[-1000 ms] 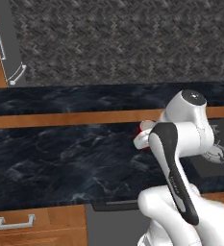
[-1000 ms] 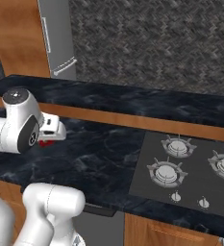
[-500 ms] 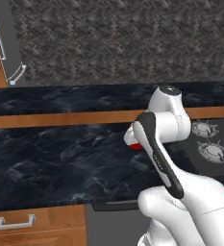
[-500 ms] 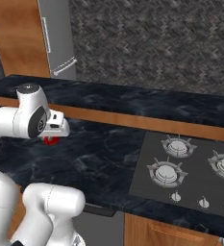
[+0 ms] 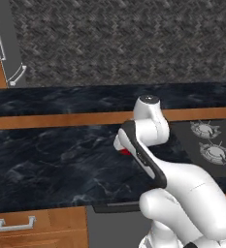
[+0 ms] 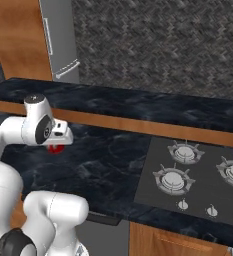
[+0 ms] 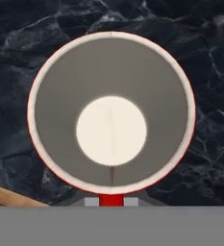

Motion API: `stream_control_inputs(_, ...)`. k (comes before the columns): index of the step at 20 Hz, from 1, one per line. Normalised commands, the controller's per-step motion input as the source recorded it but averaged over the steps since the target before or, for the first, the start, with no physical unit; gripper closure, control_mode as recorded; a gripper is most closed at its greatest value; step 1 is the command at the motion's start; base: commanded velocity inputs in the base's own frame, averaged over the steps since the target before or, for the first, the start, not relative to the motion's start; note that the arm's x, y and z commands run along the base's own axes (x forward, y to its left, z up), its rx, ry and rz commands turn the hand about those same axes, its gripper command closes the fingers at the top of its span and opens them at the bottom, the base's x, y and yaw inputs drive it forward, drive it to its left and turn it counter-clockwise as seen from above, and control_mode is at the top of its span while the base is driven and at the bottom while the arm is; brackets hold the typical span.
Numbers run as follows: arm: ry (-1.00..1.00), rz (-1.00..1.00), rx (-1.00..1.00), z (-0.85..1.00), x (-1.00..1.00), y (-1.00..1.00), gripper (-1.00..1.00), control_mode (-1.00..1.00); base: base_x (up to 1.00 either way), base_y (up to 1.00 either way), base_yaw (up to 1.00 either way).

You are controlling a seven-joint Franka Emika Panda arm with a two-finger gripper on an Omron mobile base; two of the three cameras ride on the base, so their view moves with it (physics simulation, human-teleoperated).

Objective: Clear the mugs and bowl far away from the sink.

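My gripper is shut on a red mug, apparently by its handle at the bottom of the hand view. Seen from straight above, the mug has a grey inner wall and a white floor. It hangs just over the black marble counter. In the left base view the gripper shows a bit of the red mug under the hand. In the right base view the mug hangs below the gripper, well left of the stove. The bowl and the sink are out of view.
A black gas stovetop with several burners takes up the counter's right part. A raised wooden-edged ledge runs along the back, under the dark patterned wall. A grey fridge stands at the far left. A drawer handle sits below the counter.
The hand has swung left along the counter, away from the stove, with the red mug still in it, and the arm has folded lower. The grip has not changed.
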Motion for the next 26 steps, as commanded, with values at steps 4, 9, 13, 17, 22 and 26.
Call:
stream_control_inputs(4,0.12,0.00,0.00,-0.39,0.38,0.04,1.00,-1.00,0.00,0.00,0.00)
stream_control_inputs(9,0.03,0.00,0.00,-0.35,0.27,0.01,1.00,-1.00,0.00,0.00,0.00)
stream_control_inputs(13,0.00,0.00,0.00,-0.36,0.27,0.03,1.00,-1.00,0.00,0.00,0.00)
stream_control_inputs(17,0.00,0.00,0.00,-0.39,0.28,0.03,1.00,-1.00,0.00,0.00,0.00)
stream_control_inputs(22,0.01,0.00,0.00,-0.38,0.23,0.03,1.00,-1.00,0.00,0.00,0.00)
stream_control_inputs(26,0.00,0.00,0.00,-0.33,0.14,0.04,1.00,-1.00,0.00,0.00,0.00)
